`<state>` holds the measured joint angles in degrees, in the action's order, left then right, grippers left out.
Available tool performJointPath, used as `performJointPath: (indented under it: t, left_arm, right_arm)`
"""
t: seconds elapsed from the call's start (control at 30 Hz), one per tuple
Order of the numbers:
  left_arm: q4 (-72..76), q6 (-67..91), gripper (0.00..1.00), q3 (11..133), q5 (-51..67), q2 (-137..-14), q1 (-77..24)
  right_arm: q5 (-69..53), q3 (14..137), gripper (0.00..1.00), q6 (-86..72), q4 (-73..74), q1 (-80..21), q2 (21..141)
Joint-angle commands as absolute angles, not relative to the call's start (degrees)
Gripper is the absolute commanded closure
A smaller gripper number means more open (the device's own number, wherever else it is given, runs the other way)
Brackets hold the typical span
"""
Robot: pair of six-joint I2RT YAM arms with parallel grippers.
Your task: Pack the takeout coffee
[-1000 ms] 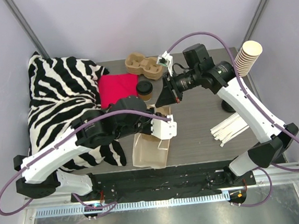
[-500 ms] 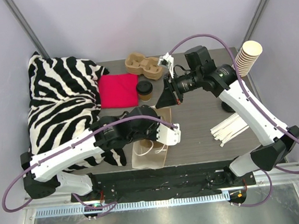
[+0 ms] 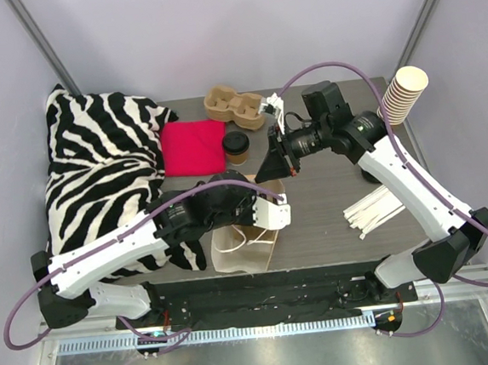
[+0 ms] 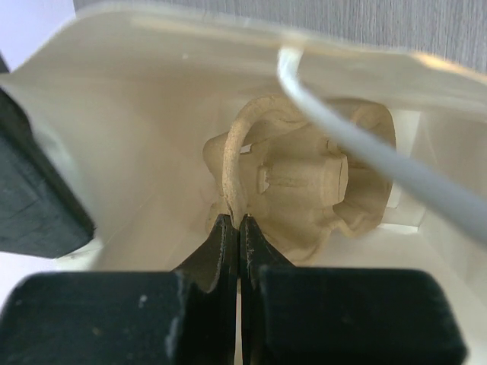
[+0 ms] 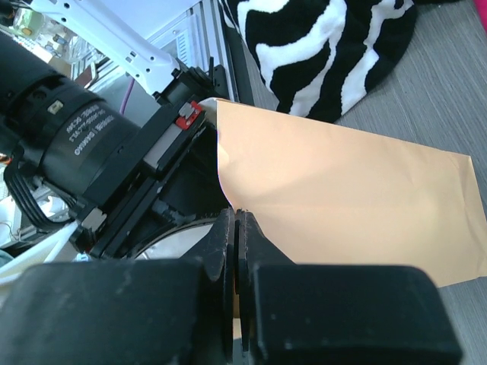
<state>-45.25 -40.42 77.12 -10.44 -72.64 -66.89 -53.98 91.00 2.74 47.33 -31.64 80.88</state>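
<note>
- The coffee cup [image 3: 236,146] stands near the table's [image 3: 332,209] far edge, just beside the red cloth [image 3: 193,146].
- It is probably light, thin-walled and spillable: grip gently around its middle and keep it upright.
- The left claw [image 4: 237,228] pinches the rim of a cup carrier inside the paper bag; the right claw [image 5: 234,228] is clamped on the bag's edge.

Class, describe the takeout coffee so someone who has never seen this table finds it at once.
Start at the zebra-striped cushion on the left, then the red cloth beside it. The small brown cup stands just right of that cloth. Unlike the stacked cups, it has a black lid.
</note>
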Motion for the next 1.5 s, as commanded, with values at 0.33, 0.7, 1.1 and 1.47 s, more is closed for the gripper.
performJointPath:
  t: [0.33,0.7,1.1,1.47]
  left_arm:
    - [-38.59,-42.36,1.00,71.98,-3.87,-71.37,-62.14]
    - [-42.71,-41.40,1.00,74.79,3.16,-74.97,-57.48]
    - [-41.92,-41.22,0.77,76.98,1.58,-75.32,-57.30]
    - [-42.27,-40.52,0.52,82.26,1.66,-74.27,-57.30]
  right_arm:
    - [-55.28,90.00,0.99,6.42,45.61,-31.99,81.47]
    - [-55.72,92.55,0.99,7.29,45.88,-31.99,83.93]
    - [-55.90,92.46,0.99,7.73,46.41,-31.99,83.94]
    - [-55.63,92.46,0.99,8.00,46.76,-31.99,83.85]
